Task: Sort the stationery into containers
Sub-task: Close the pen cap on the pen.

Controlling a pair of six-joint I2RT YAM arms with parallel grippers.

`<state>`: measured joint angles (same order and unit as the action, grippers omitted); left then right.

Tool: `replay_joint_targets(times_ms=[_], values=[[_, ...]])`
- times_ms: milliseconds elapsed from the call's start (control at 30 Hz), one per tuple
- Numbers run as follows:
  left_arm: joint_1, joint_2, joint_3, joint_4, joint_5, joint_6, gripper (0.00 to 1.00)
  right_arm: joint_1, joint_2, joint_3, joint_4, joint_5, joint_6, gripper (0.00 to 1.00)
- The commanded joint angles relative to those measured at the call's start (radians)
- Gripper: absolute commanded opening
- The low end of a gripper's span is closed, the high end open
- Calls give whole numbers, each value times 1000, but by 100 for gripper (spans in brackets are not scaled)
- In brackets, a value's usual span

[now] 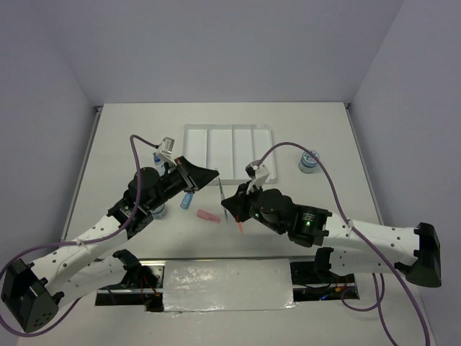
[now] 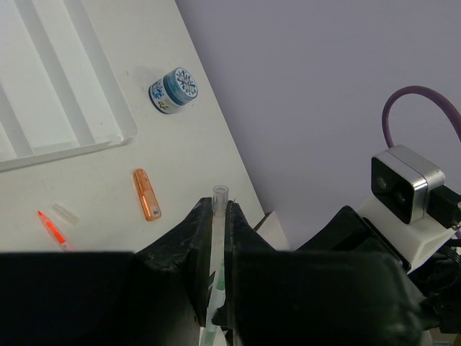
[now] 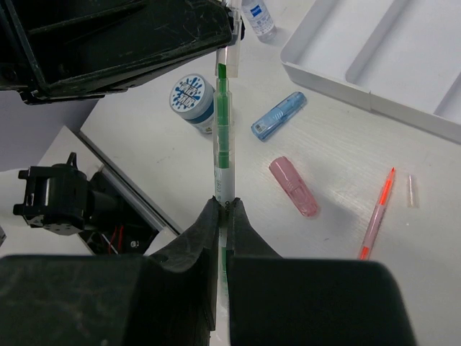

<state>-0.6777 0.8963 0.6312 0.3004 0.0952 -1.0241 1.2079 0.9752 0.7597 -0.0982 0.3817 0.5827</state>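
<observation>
Lavender walls all round, a white counter [image 1: 122, 144] below, and the left arm [image 1: 86, 249] and right arm [image 1: 360, 234] are both stretched in toward the middle. At the far centre sits the white tray [image 1: 216, 148], its four long compartments running away from the arm bases.

Just in front of the tray's near edge the two arms meet over a single item. The left gripper [image 2: 218, 214] is clamped on the clear-capped end of the green pen [image 3: 223, 126], and the right gripper [image 3: 225, 207] is pinched tight on the pen's barrel. The pen hangs in the air between them, above the counter and outside the tray.

Everything else is down on the counter. One patterned disc [image 1: 309, 161] stands off the tray's right side, well apart from the arms. The second disc [image 3: 193, 97] sits under the left arm, near the blue stick [image 3: 279, 115]. The pink stick [image 3: 293, 186] lies just beyond that, a little closer to the arm bases. An orange stick [image 2: 146, 194] lies off the tray's near corner, on the first disc's side.

The tiny blue-capped bottle [image 1: 158, 158] stands left of the tray, beside the left arm. The thin orange pen [image 3: 378, 213] lies in front of the tray — and a small clear cap [image 3: 411, 191] rests just beside its tip, not touching.
</observation>
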Motion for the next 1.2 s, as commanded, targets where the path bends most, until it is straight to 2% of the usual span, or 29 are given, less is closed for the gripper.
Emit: replay_joint_targets(times_ms=[0,200,467,1167], values=[[-5,-5,-4,63,15,13,0,-8,8,50,2,26,-3,0],[-5,-10,-5,57,5,7,0,-14,28,67,0,2,-12,0],[-5,-36,48,-52,-90,53,0,-13,22,30,38,-63,-18,0],[-5,-63,73,-83,-91,75,0,-14,92,72,-3,-30,-14,0]])
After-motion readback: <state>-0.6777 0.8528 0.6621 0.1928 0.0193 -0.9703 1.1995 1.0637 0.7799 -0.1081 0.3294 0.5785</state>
